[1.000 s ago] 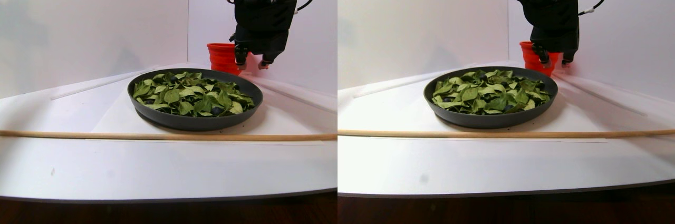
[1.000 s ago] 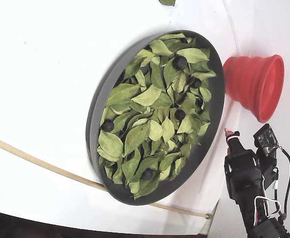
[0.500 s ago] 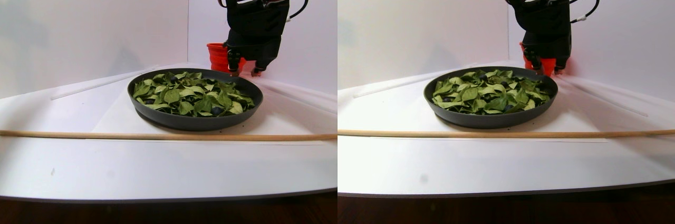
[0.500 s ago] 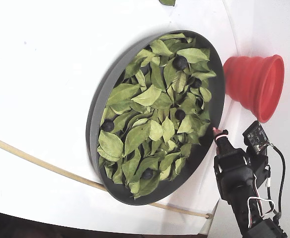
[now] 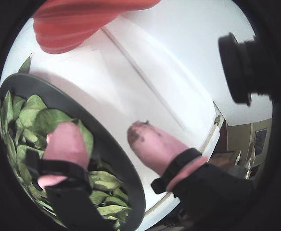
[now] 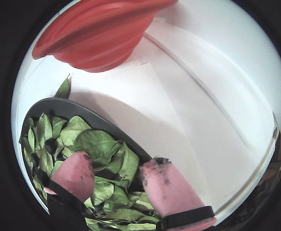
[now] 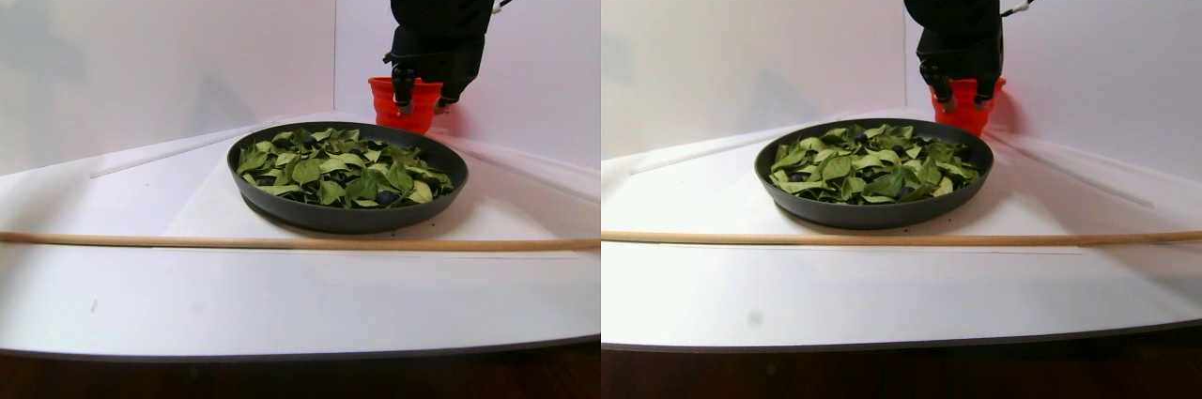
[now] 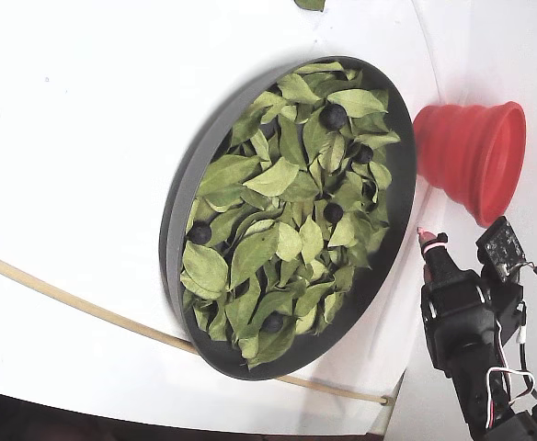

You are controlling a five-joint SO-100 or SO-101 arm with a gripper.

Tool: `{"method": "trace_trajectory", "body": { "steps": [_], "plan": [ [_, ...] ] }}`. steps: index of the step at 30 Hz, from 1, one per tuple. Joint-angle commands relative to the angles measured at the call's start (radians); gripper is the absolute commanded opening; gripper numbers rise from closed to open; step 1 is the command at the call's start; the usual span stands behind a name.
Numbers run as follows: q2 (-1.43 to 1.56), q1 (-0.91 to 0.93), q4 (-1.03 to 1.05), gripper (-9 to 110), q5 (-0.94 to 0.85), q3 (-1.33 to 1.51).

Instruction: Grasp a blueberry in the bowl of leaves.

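Observation:
The dark grey bowl (image 8: pixel 178 230) (image 7: pixel 347 219) holds many green leaves (image 8: pixel 268 179) (image 6: pixel 95 142). Several small blueberries lie among them, one near the middle (image 8: pixel 333 212), one at the left (image 8: pixel 199 233), one at the bottom (image 8: pixel 271 322); a larger dark berry (image 8: pixel 333 116) sits at the top. My gripper (image 8: pixel 428 241) (image 7: pixel 420 106) hangs above the bowl's right rim in the fixed view, in front of the red cup. It is open, its pink fingertips (image 5: pixel 66 139) (image 6: pixel 162 185) apart with nothing between them. In both wrist views the gripper (image 5: pixel 101 129) (image 6: pixel 117 161) straddles the rim.
A red ribbed cup (image 8: pixel 475 156) (image 7: pixel 404 108) (image 6: pixel 97 33) stands just past the bowl. A long wooden stick (image 7: pixel 282 242) (image 8: pixel 66 299) lies across the white table in front of the bowl. A stray leaf (image 6: pixel 63 89) lies outside the rim. White walls close the back.
The gripper first dropped and shifted toward the bowl's rim, then rose again in the last half second. It stays open. The leaves and berries have not moved.

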Motion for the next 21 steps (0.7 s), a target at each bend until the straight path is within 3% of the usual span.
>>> {"method": "trace_trajectory", "body": {
  "steps": [1,21],
  "plan": [
    [0.144,-0.003,0.011,19,-0.002,0.002],
    [0.202,-0.098,0.097,19,0.006,0.057]
  ]
}}
